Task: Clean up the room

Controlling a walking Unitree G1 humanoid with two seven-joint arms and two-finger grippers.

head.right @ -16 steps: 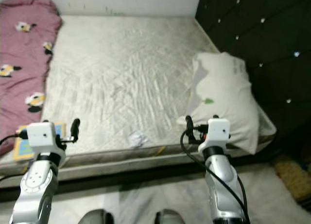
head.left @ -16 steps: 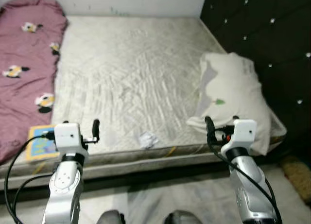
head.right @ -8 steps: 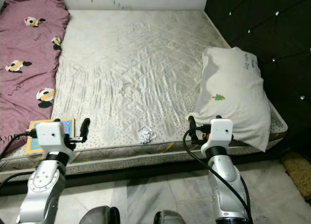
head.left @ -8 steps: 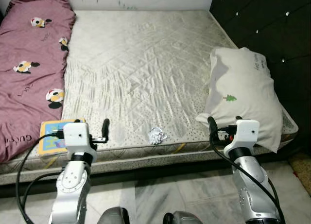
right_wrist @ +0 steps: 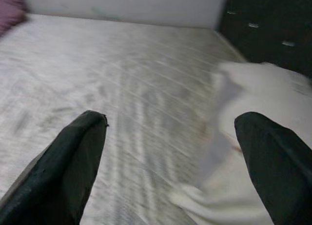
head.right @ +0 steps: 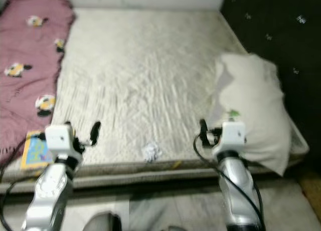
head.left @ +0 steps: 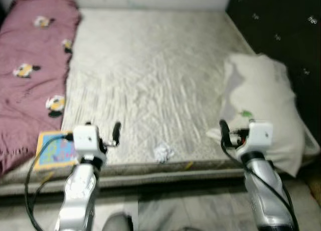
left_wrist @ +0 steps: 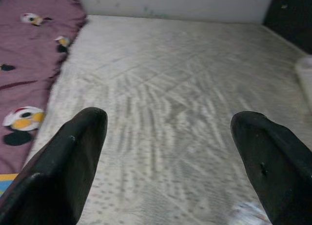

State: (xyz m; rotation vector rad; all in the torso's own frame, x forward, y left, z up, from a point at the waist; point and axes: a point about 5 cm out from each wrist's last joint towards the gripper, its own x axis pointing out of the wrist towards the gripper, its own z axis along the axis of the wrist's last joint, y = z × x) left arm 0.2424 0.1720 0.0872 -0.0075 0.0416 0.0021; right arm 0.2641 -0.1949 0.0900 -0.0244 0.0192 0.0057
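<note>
A small crumpled white paper wad [head.left: 162,152] is lying on the pale quilted bare mattress [head.left: 150,75], right at its near edge and roughly midway between the two arms. That is looking like the obvious bit of litter to clear. The left tool [left_wrist: 165,156] is hovering over the near edge to the left of the wad, its two black fingers [left_wrist: 68,171] spread wide with nothing between them; in the left wrist view a pale blur at the near right corner may be the wad, though it is too smeared to say. The right tool [right_wrist: 170,161] is hanging near the right edge, fingers wide apart too and carrying nothing, pointing along the mattress with the white pillow with a small green tree print [head.left: 266,110] just beside it on the right. The wad is sitting between both tools and slightly nearer than their fingertips; I am judging the left arm a touch closer, so the reach would be going rightward and down. Further left, a yellow-bordered picture book [head.left: 54,150] is resting on the near left corner, touching the mauve blanket with cartoon patches [head.left: 30,80] running along the left side. The black tufted headboard [head.left: 281,25] is standing at the right.
</note>
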